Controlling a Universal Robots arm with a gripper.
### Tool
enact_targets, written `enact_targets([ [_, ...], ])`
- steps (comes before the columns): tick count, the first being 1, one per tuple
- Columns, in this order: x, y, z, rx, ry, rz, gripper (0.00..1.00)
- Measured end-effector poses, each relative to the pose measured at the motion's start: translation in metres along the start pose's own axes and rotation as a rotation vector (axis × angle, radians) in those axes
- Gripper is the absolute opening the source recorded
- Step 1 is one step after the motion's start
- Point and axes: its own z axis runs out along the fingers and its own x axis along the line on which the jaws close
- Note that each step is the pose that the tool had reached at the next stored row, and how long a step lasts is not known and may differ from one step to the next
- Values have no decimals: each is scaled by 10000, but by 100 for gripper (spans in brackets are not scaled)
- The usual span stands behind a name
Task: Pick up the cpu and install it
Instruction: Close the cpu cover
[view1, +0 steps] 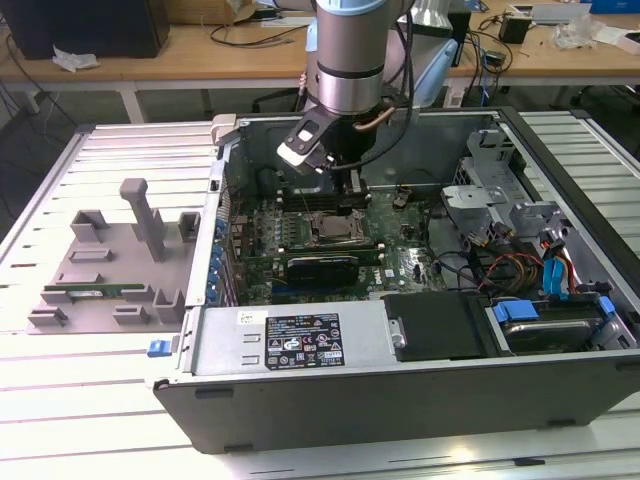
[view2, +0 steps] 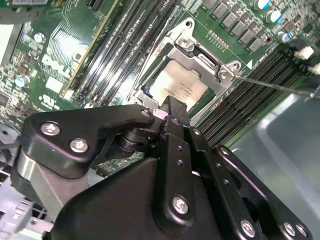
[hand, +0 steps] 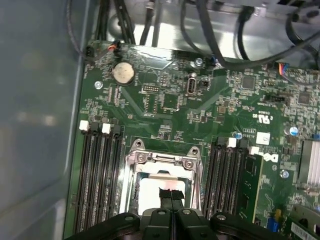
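The cpu (view2: 181, 84) lies flat inside the square socket frame (view2: 202, 59) on the green motherboard, silver top up. In the first wrist view the cpu (hand: 149, 194) sits within the socket frame (hand: 162, 159), partly covered by my fingers. My gripper (view2: 171, 107) hangs just above one edge of the chip, its fingers pressed together with nothing between them. In the exterior view the gripper (view1: 352, 190) reaches down into the open computer case, right over the cpu (view1: 333, 233).
Memory slots (hand: 100, 175) flank the socket on both sides. A thin metal lever (view2: 270, 84) sticks out beside the frame. Case walls (view1: 300, 345), a drive cage (view1: 480, 190) and cables (view1: 520, 265) surround the board. A grey fixture (view1: 110, 270) holding a green memory stick (view1: 90, 292) sits outside.
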Motion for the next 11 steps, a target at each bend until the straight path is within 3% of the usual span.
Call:
enact_targets([
  [11, 2, -11, 0, -18, 10, -1973, 11],
])
